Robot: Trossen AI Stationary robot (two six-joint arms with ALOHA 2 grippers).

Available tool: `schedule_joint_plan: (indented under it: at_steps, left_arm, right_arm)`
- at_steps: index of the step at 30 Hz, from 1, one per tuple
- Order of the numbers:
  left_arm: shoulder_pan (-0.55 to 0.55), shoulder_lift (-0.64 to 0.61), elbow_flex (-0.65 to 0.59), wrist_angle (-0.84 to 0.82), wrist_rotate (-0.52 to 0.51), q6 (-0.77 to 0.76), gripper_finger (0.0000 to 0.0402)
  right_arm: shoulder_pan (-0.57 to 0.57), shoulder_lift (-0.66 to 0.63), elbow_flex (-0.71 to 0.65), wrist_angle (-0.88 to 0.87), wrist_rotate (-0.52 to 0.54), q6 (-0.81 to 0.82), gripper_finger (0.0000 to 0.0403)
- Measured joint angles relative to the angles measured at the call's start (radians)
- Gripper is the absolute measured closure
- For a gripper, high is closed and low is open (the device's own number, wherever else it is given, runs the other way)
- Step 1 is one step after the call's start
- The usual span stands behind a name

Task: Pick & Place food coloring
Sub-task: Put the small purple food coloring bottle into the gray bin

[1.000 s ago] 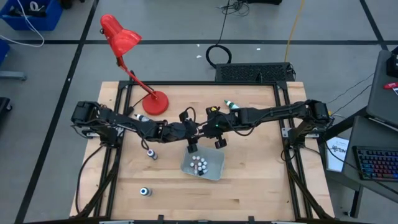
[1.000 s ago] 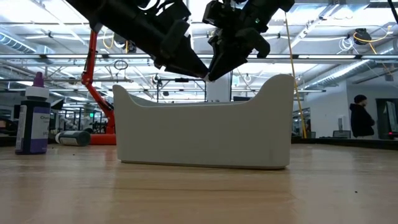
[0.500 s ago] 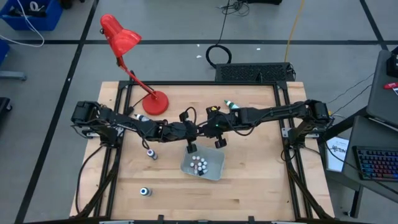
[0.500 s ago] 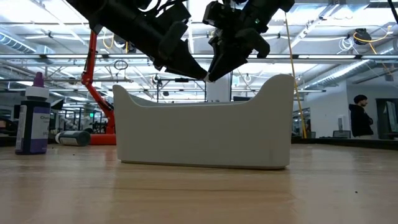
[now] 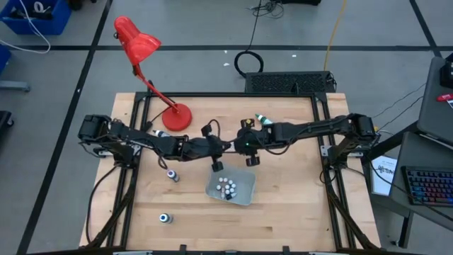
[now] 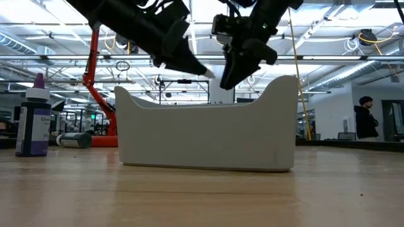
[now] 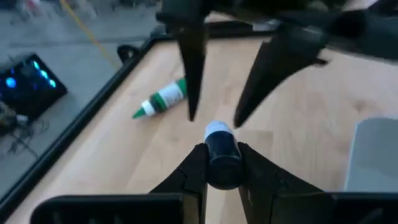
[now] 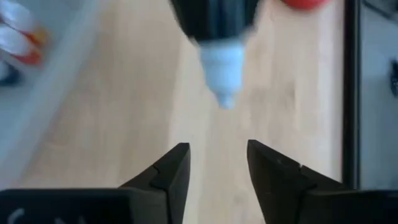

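Clamping a dark-bodied, white-capped plastic bottle (image 7: 221,157) between left gripper (image 7: 221,163) fingers, above the smooth pale blue-grey tray (image 5: 244,191) holding small white-topped vials (image 5: 226,188). Facing it, right gripper (image 8: 216,163) standing parted, empty. Lying beyond on wood: green bottle (image 7: 160,99).

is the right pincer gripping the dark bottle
No, the right pincer stands open and empty, while the left pincer clamps the dark bottle.
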Motion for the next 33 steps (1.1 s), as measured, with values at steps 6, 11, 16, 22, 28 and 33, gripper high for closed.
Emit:
schedule_joint_plan:
  at_steps: [6, 11, 16, 22, 28, 33]
  left_arm:
    - [0.052, -0.018, -0.209, 0.532, 0.155, 0.084, 0.0336]
    - [0.139, -0.015, -0.398, 1.048, 0.376, 0.066, 0.0336]
    - [0.169, -0.015, -0.436, 1.296, 0.52, 0.117, 0.0336]
    - [0.221, -0.008, -0.395, 1.32, 0.636, 0.152, 0.0336]
    - [0.252, 0.012, -0.365, 1.279, 0.655, 0.129, 0.0336]
    - [0.254, 0.013, -0.363, 1.245, 0.657, 0.122, 0.0337]
  right_arm:
    - [-0.019, -0.008, -0.003, -0.061, -0.048, 0.077, 0.0247]
    - [-0.048, -0.058, -0.123, 0.167, -0.125, 0.042, 0.026]
    - [-0.081, -0.133, -0.329, 0.736, -0.143, -0.057, 0.0271]
    - [-0.133, -0.124, -0.533, 1.609, -0.354, -0.027, 0.0273]
    - [-0.161, -0.095, -0.52, 1.699, -0.489, 0.062, 0.0273]
    - [-0.155, -0.079, -0.477, 1.595, -0.494, 0.057, 0.0273]
